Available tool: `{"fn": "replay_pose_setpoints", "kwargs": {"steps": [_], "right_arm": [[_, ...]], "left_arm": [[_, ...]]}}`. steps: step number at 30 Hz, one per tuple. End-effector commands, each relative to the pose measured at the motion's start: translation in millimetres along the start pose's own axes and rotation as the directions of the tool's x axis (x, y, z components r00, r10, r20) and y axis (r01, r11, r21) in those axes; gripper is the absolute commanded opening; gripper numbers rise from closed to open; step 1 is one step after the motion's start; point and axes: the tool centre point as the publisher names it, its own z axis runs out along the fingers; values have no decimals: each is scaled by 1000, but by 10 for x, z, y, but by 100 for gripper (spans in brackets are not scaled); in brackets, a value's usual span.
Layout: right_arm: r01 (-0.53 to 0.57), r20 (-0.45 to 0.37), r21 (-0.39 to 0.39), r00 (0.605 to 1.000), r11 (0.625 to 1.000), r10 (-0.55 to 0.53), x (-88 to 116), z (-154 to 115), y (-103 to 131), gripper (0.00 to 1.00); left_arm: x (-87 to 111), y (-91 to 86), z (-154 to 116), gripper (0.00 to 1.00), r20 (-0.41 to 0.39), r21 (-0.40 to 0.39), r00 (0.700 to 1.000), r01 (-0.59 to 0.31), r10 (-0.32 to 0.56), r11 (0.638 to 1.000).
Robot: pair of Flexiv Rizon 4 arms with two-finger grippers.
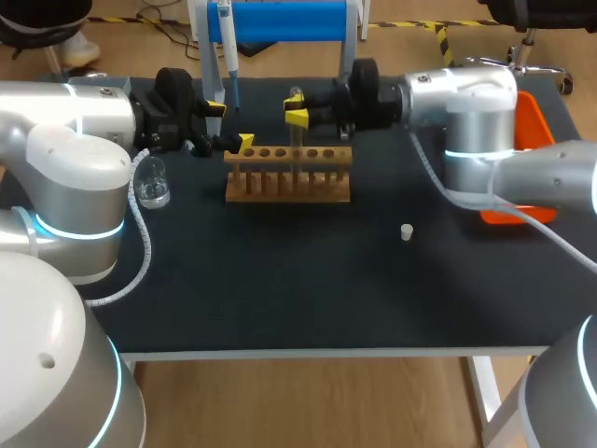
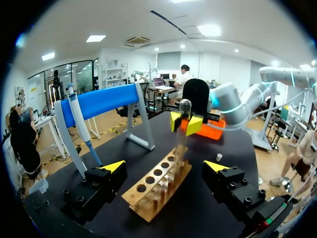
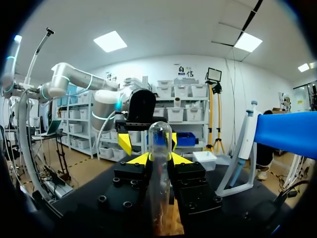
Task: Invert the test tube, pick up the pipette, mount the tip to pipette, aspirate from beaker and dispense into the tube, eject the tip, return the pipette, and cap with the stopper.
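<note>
In the head view, the left gripper (image 1: 230, 126) sits at the left end of the rack (image 1: 289, 175), on its far side, with its fingers spread wide and nothing between them. The right gripper (image 1: 297, 112) comes in from the other side and pinches the tube (image 1: 296, 94) upright above the rack's far edge. The beaker (image 1: 152, 182) stands left of the rack, near the left arm. The stopper (image 1: 407, 231) lies alone on the table (image 1: 308, 280), right of the rack and nearer the front. The pipette (image 1: 226, 47) hangs on the blue stand (image 1: 280, 21) behind the rack. An orange tray (image 1: 532, 121) lies at the right edge, partly behind the right arm.

The left wrist view looks along the rack, which lies between and ahead of the spread fingers without touching either. Here too the row of holes shows end to end. Beyond the rack's far end, the right gripper holds the tube with its rounded, closed end up. The tube's lower part reaches down to the rack, but whether it sits in a hole cannot be told. The pipette hangs beside the left finger, and the stopper is a small white dot past the right one. The beaker does not show here.

The right wrist view shows the clamp most plainly: both yellow tips press the clear tube from two sides, and its dome rises above them. The left gripper faces it from just behind, fingers apart. A strip of the rack's wood shows beneath.
</note>
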Motion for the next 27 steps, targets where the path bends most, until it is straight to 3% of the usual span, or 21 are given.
{"fn": "replay_pose_setpoints", "kwargs": {"steps": [1,16,27], "right_arm": [[1,6,7,1000,1000,-1,46,-3,78,0],[12,28,12,1000,1000,-13,115,-12,290,0],[0,69,24,998,1000,-2,289,-151,499,0]], "left_arm": [[-8,-2,-9,100,-4,-2,1000,0,0,1000],[-8,-2,-9,100,-4,-2,1000,0,0,1000],[-8,-2,-9,100,-4,-2,1000,0,0,1000]]}}
